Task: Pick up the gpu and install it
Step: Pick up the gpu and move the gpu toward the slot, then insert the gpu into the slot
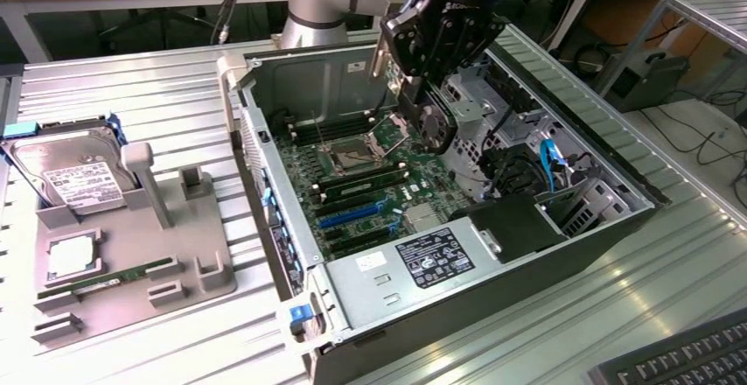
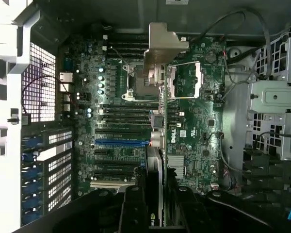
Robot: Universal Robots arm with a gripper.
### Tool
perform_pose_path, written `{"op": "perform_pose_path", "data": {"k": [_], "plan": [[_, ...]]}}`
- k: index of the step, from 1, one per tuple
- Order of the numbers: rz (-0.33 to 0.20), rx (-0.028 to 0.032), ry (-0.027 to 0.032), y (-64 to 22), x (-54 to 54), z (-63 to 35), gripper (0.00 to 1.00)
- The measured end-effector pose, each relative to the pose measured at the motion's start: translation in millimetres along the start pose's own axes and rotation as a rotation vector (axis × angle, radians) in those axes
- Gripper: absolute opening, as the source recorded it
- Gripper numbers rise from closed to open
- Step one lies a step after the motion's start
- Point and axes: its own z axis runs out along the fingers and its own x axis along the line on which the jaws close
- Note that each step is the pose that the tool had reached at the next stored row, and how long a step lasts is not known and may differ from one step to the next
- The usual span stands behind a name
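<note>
The gpu [image 1: 428, 115] hangs edge-down over the open computer case [image 1: 275, 227], its round black fan facing the exterior view's right and its silver end bracket [image 1: 379, 52] sticking up beside the arm. My gripper [image 1: 442, 35] is shut on the card's upper edge. In the wrist view the gpu [image 2: 155, 145] runs edge-on over the motherboard [image 2: 194, 121], with the bracket [image 2: 163, 44] at its far end and the dark fingers [image 2: 134, 208] clamping it on either side. The card floats above the CPU socket [image 1: 353, 153], clear of the blue slot [image 1: 350, 216].
A grey fixture [image 1: 187, 254] at the exterior view's left holds a hard drive [image 1: 73, 179], a square chip [image 1: 70, 254] and a green memory stick [image 1: 111, 278]. Inside the case sit a power supply [image 1: 435, 258], drive cages and cables [image 1: 548, 162]. A keyboard [image 1: 688, 359] lies at the lower right.
</note>
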Motion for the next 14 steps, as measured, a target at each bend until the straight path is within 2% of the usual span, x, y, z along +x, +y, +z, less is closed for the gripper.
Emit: {"op": "perform_pose_path", "data": {"k": [14], "plan": [[0.000,0.0000,0.0001,0.0,0.0,0.0,0.26]]}}
